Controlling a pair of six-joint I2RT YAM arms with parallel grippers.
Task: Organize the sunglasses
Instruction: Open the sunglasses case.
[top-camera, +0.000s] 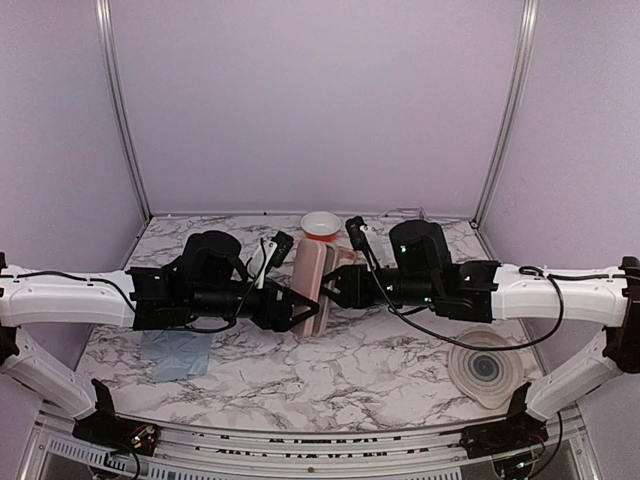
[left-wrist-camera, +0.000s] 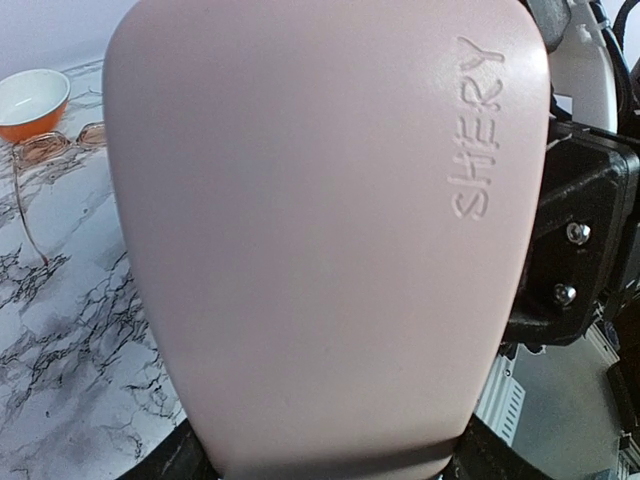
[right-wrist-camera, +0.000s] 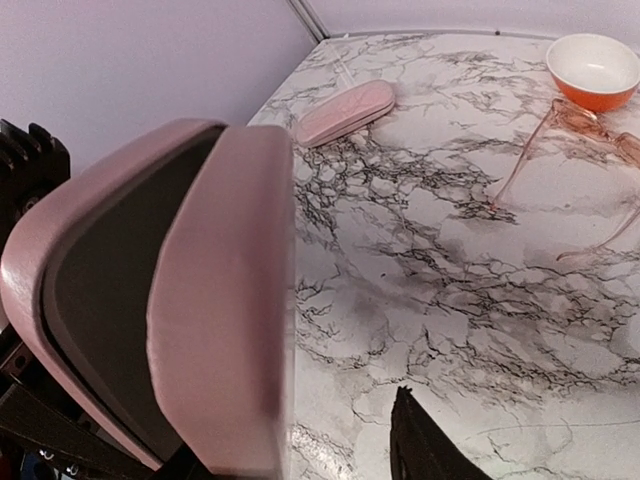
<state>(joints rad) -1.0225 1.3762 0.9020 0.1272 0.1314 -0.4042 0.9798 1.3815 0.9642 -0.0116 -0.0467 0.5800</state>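
A pair of sunglasses (right-wrist-camera: 592, 128) with thin wire frame and orange-tinted lenses lies on the marble table beside an orange bowl (right-wrist-camera: 597, 68); the left wrist view shows the sunglasses (left-wrist-camera: 52, 148) at far left. My left gripper (left-wrist-camera: 330, 466) is shut on the near end of a pink case (left-wrist-camera: 320, 220) held above the table. That case (top-camera: 312, 280) hangs between both arms in the middle. It is partly open: its lid (right-wrist-camera: 225, 300) stands inside my right gripper (right-wrist-camera: 300, 432), whose one visible finger (right-wrist-camera: 420, 445) is still apart from it. The other finger is hidden.
A second pink case (right-wrist-camera: 345, 110), closed, lies by the left wall. A light blue cloth (top-camera: 180, 355) lies at front left, and a round beige dish (top-camera: 485, 368) at front right. The orange bowl (top-camera: 320, 225) stands behind the grippers.
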